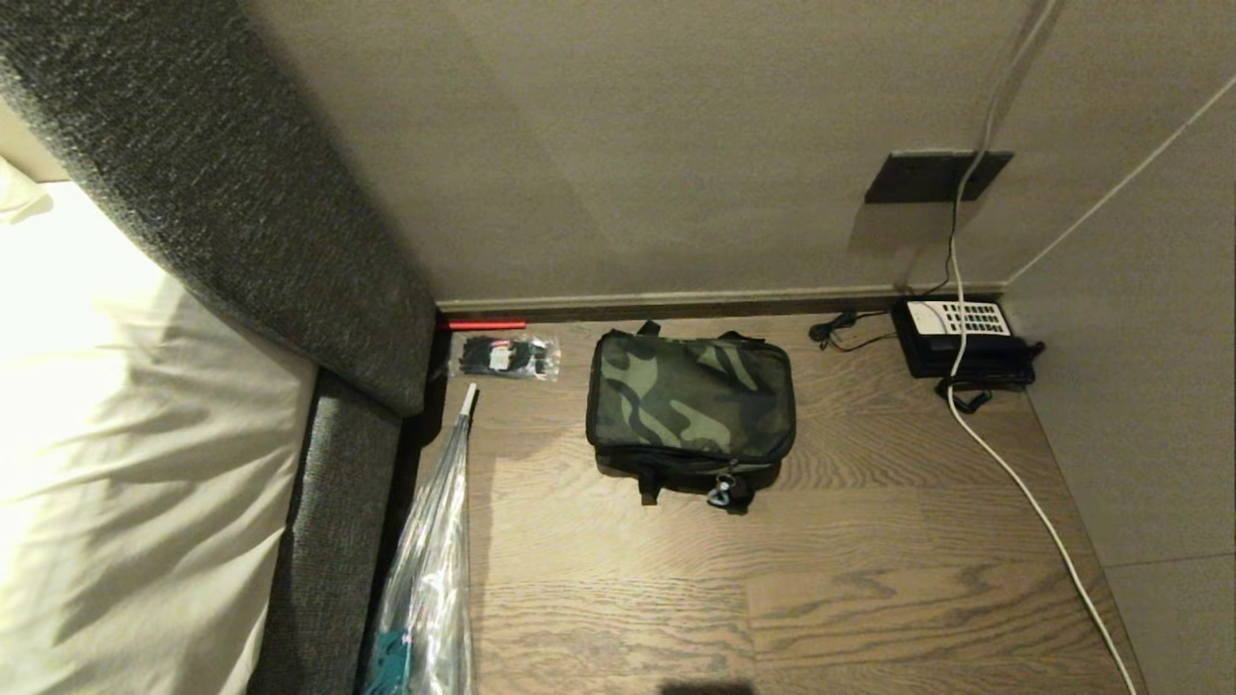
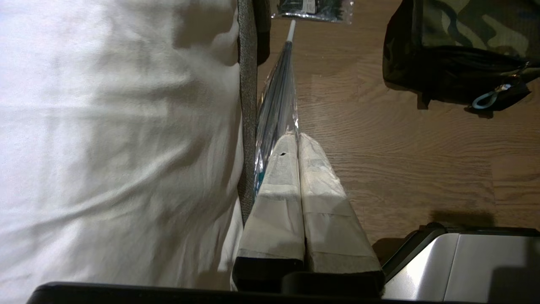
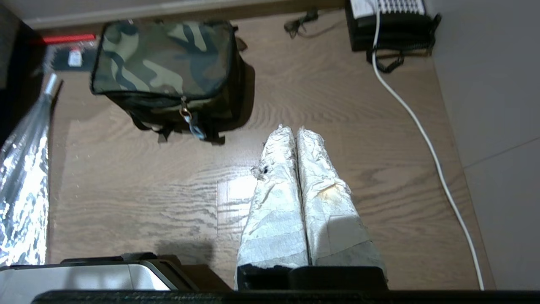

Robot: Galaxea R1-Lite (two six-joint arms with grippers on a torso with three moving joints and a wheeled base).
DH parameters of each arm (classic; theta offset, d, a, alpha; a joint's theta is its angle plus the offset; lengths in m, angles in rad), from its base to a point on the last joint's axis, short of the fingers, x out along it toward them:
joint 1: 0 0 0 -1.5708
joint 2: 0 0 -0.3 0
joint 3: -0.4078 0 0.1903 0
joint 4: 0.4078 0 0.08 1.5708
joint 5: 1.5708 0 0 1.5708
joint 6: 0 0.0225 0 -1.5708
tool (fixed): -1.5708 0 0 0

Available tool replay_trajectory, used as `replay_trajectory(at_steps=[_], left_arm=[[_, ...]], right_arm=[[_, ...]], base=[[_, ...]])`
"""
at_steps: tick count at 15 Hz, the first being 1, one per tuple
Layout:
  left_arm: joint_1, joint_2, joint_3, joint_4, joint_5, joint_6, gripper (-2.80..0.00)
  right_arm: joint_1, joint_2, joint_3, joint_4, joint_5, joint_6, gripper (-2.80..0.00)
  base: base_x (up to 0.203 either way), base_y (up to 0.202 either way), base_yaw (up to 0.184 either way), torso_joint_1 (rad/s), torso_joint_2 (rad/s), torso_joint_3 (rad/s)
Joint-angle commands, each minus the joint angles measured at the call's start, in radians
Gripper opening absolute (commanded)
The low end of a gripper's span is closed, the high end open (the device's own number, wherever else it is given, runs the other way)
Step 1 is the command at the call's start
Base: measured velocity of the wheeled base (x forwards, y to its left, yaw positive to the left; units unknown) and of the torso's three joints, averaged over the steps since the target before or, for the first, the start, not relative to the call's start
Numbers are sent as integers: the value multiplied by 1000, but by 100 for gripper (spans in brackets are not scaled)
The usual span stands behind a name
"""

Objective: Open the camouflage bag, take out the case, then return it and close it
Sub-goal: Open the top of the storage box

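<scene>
Meanwhile, the camouflage bag (image 1: 690, 403) is seen zipped on the wooden floor (image 1: 869, 579); the left gripper (image 2: 295, 139) and right gripper (image 3: 294, 131) are pressed closed, empty, the bag at eleven o'clock of the right.

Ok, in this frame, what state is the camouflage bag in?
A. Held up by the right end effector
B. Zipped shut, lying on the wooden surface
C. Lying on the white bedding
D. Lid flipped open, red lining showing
B: the camouflage bag lies closed on the wooden surface, with its metal clip hanging at the front; no lining shows and neither end effector touches it.
</scene>
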State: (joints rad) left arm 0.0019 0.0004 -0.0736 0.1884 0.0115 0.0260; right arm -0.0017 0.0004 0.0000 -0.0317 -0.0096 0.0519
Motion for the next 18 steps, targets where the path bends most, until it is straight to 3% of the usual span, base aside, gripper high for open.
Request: replay_trajectory(at_steps=[1, 12, 18], left_arm=[[0, -2, 0, 2, 1, 2, -280], [1, -2, 2, -1, 1, -2, -280], [1, -2, 2, -1, -2, -7, -280]], right_arm=[[0, -20, 14, -1, 0, 0, -280], [0, -20, 14, -1, 0, 0, -280], [0, -20, 14, -1, 0, 0, -280]], base=[[0, 0, 0, 5, 5, -193], [0, -5, -1, 1, 3, -57], [0, -141, -3, 4, 3, 3]])
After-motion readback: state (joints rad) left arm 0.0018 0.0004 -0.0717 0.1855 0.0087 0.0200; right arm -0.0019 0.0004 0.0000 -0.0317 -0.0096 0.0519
